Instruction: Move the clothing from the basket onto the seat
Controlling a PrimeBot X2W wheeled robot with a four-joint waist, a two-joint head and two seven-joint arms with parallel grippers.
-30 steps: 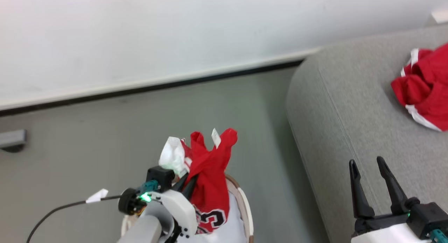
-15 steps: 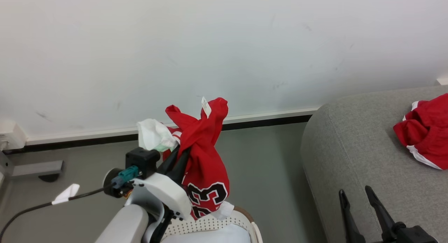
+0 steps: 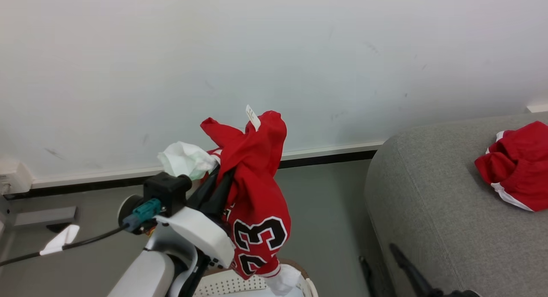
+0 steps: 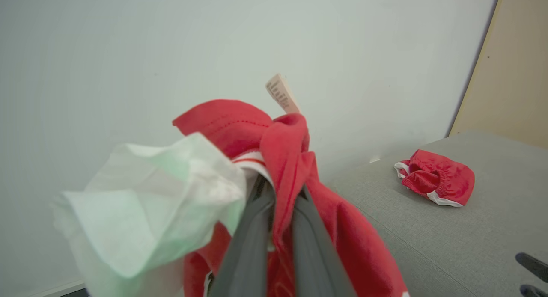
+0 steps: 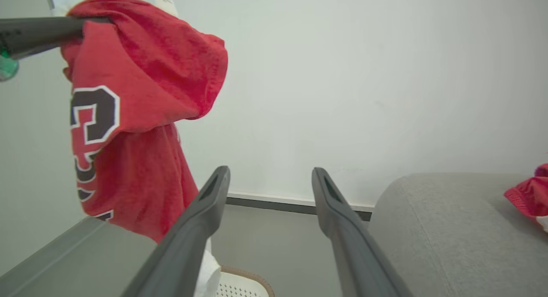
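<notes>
The red jersey [image 3: 257,194] with its black-and-white number hangs in the air, bunched over the tip of our left hand [image 4: 278,194]. The hand's two dark fingers [image 4: 248,250] are pressed together on a fold of the cloth. Most of the fabric drapes down the right side of the fingers. A white wad [image 3: 186,160] of the same bundle pokes out on their left, and a small label [image 3: 252,117] stands up at the very top. The lowest hem, with a bit of white, dangles right over the basket [image 3: 233,284]; we cannot tell whether it touches the brown rim.

To the right we see the seat [image 3: 428,211]. A strip of grey-green floor [image 3: 325,211] lies between its rounded near edge and the basket. A second red garment [image 3: 513,164] with white trim lies crumpled far over on the cushion, well apart from that edge, with a broad stretch of bare grey fabric between them.

Our right hand [image 5: 270,170] sits low beside the seat's edge, its fingers spread wide and holding nothing. Behind everything are the white wall [image 3: 299,53] and a dark skirting line [image 3: 325,153].
</notes>
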